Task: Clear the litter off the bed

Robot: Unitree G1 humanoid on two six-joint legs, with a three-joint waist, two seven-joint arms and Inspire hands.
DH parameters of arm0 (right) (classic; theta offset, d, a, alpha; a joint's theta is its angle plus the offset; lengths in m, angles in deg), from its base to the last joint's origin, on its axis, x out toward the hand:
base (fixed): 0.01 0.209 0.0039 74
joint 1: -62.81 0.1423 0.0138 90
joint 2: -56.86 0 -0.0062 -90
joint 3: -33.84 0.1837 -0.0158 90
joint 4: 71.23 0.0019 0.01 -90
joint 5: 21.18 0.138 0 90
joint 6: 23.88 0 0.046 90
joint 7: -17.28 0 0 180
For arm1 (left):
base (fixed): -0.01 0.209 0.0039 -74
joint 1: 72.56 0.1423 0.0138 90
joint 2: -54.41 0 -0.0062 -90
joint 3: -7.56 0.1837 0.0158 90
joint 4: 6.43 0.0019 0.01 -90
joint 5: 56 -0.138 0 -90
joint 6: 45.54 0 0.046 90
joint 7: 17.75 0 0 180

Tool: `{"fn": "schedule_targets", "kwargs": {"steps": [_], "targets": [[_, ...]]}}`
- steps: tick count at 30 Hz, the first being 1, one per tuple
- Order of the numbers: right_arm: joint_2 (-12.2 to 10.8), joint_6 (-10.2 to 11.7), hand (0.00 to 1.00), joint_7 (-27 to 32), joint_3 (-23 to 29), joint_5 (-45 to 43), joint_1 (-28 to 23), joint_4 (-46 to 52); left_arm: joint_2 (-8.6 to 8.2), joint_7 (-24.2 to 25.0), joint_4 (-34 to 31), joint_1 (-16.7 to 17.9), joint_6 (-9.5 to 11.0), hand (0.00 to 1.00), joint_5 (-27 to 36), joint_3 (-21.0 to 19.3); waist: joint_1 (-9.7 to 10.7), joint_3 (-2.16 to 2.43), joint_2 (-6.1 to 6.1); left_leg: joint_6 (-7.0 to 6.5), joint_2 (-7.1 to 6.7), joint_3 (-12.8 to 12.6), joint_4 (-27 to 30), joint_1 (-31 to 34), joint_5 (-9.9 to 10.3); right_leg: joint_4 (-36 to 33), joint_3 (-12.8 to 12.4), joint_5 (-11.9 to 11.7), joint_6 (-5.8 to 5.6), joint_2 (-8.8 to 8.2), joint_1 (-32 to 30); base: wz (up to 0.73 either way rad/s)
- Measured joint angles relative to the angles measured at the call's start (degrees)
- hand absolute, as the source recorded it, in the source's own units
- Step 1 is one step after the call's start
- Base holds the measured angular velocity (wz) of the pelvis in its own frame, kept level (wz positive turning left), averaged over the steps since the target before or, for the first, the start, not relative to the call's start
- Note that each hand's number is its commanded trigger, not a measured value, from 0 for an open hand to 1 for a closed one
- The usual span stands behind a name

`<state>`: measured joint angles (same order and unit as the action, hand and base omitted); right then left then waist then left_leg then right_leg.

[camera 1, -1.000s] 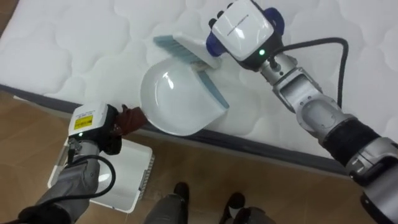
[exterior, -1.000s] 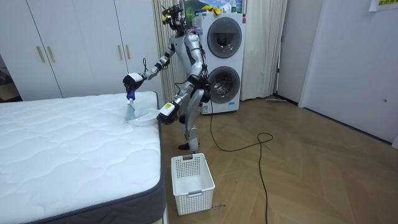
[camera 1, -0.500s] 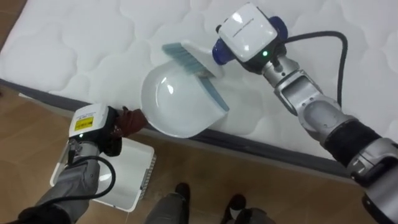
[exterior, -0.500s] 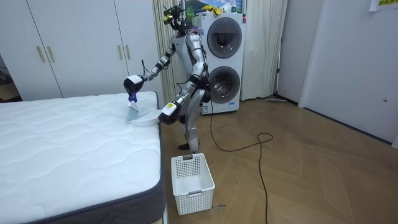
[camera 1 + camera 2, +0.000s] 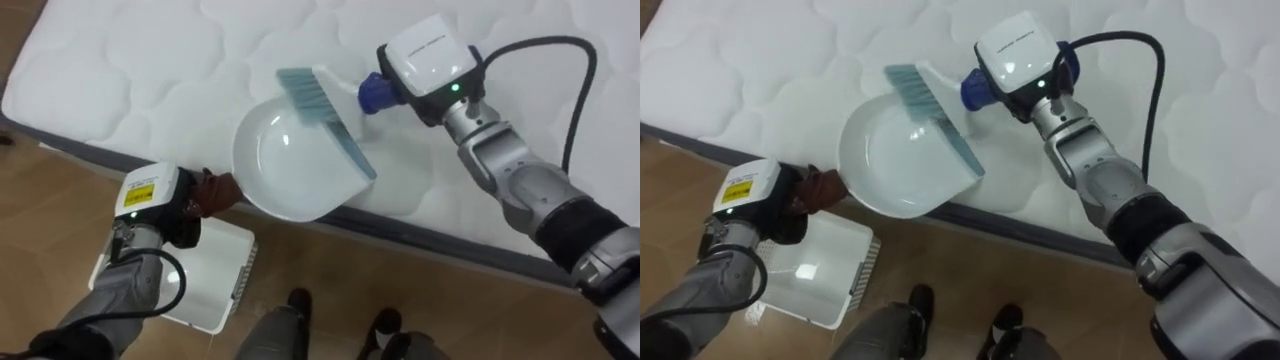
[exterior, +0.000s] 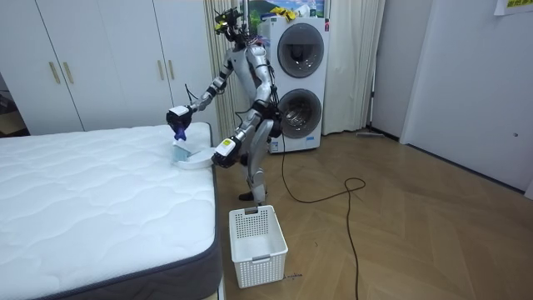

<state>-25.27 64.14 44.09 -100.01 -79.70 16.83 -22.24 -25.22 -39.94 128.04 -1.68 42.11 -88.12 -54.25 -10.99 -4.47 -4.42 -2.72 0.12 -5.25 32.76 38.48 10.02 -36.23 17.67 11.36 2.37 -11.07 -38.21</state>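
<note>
Mattress (image 5: 150,60) edge beside wooden floor (image 5: 330,262): left hand (image 5: 205,192) curled round dustpan (image 5: 290,170) handle, brush (image 5: 308,92) at right hand (image 5: 428,62), grip hidden.

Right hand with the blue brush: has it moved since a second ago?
Yes: in the room view the right hand sank toward the white quilted mattress.

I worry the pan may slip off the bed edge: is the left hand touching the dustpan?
Touching. The left eye view shows the left hand closed on the handle of the dustpan, with no gap between them.
</note>
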Motion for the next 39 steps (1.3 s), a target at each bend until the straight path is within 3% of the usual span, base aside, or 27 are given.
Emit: {"fn": "schedule_targets", "kwargs": {"steps": [5, 10, 14, 27, 39], "targets": [[-1.2, 0.2, 1.0, -2.1, 0.1, -0.2, -0.1, 4.7, 0.08, -0.1, 0.2, -0.1, 0.8, 1.0, -0.1, -0.7, 0.0, 0.01, 0.15, 0.06, 0.12, 0.0, 0.6, 1.0, 0.1, 0.1, 0.0, 0.0, 0.06, 0.16, -0.9, 0.0], [-3.8, 4.0, 1.0, -4.6, 0.0, -1.4, -0.6, 8.3, -0.01, -0.9, 1.4, 0.2, 2.4, 1.0, -0.1, -0.7, -0.3, 0.02, 0.81, 0.0, 0.45, -0.1, 0.8, 1.0, 0.4, 0.3, 0.0, -0.1, -0.03, 0.43, -0.7, 0.0], [-4.3, 5.1, 1.0, -6.3, 0.0, -1.6, -0.8, 8.9, -0.21, -0.9, 2.1, 0.3, 2.7, 1.0, 0.0, -0.9, -0.5, 0.08, 1.43, -0.03, 0.4, -0.1, 0.8, 0.9, 0.4, 0.3, -0.1, -0.1, -0.05, 0.36, -0.7, 0.0], [-4.3, 8.2, 1.0, -8.3, 0.0, -2.3, -0.8, 10.2, -0.57, -0.9, 2.9, 0.6, 2.8, 1.0, -0.1, -1.0, -0.3, 0.25, 1.85, 0.11, 0.29, -0.3, 0.9, 0.3, 0.5, -1.1, -0.4, 0.0, 0.1, 0.07, -0.7, 0.0], [-3.1, 8.4, 1.0, -9.1, 0.1, -2.2, -0.9, 10.6, -0.6, -0.9, 3.4, 0.8, 2.6, 1.0, -0.1, -0.9, 0.4, 0.46, 1.53, 0.13, 0.35, -0.6, 1.8, 0.3, 0.5, -2.0, -0.4, 0.5, 0.36, -0.28, -0.5, 0.0]]}}
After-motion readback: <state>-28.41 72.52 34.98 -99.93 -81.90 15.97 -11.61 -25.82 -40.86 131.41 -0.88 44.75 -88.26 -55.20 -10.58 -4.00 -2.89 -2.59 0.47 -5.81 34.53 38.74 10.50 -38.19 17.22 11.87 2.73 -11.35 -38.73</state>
